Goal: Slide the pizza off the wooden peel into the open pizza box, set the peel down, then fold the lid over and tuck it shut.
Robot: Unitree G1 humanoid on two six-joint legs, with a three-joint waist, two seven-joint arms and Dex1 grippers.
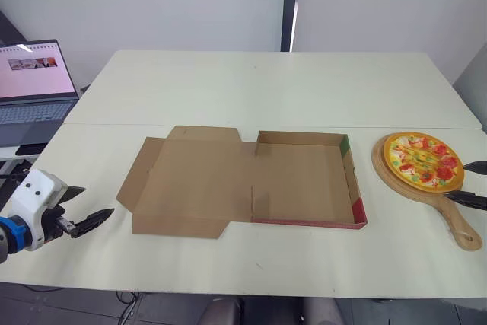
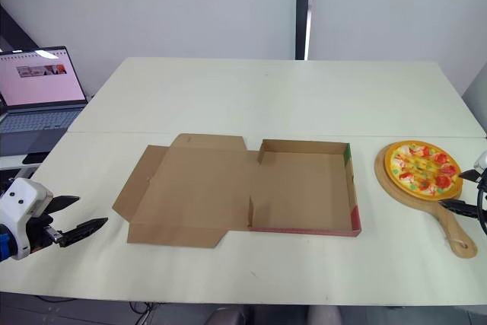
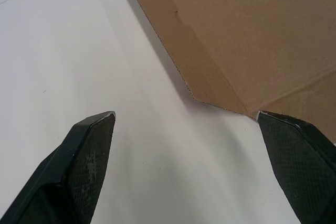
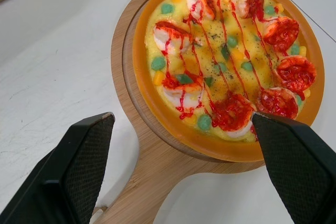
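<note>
Pizza box (image 1: pixel 304 180) lay open on the table (image 1: pixel 266 89), its lid flat. Pizza (image 1: pixel 422 160) sat on the wooden peel (image 1: pixel 466 232), just right of the box. Right gripper (image 4: pixel 182 116) was spread wide at the peel, holding nothing. Left gripper (image 1: pixel 97 200) was left of the box, wide open and gripping nothing.

My left gripper (image 1: pixel 97 200) hangs low, well to the left of the pizza box (image 1: pixel 304 180), its black fingers spread wide and pointing toward the box. My right gripper (image 1: pixel 459 181) sits to the box's right, its fingers spread just as wide, gripping nothing.
</note>
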